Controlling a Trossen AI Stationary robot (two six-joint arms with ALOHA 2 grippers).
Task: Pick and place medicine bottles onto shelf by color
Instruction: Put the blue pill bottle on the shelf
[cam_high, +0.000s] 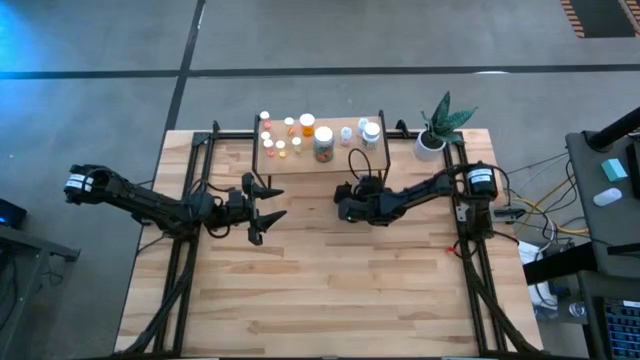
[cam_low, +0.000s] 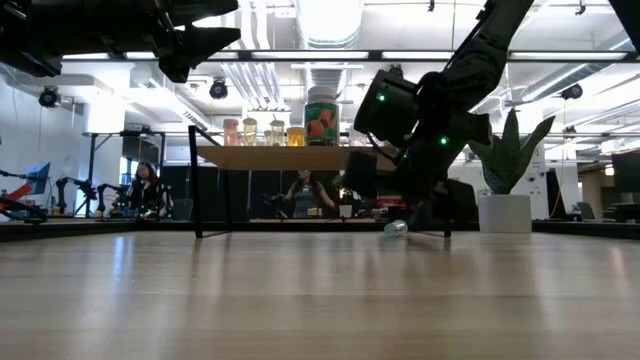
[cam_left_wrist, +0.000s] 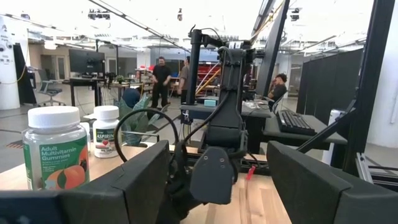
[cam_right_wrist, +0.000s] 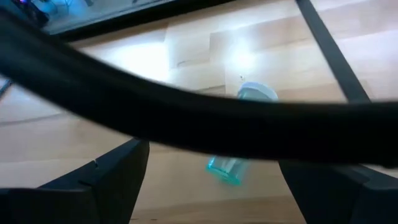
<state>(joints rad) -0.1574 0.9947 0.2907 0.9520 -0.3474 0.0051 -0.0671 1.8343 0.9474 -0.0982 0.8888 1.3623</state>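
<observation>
Across the plank table (cam_high: 330, 290) we see the shelf (cam_high: 345, 160) already carrying most of the medicine bottles (cam_high: 323, 143). One small bluish-green vial (cam_right_wrist: 233, 168) lies on its side on the table beneath it, so we judge the job nearly finished. Our right gripper (cam_high: 345, 203) hangs spread above that vial, grasping nothing; our left gripper (cam_high: 262, 208) waits spread and empty.
</observation>
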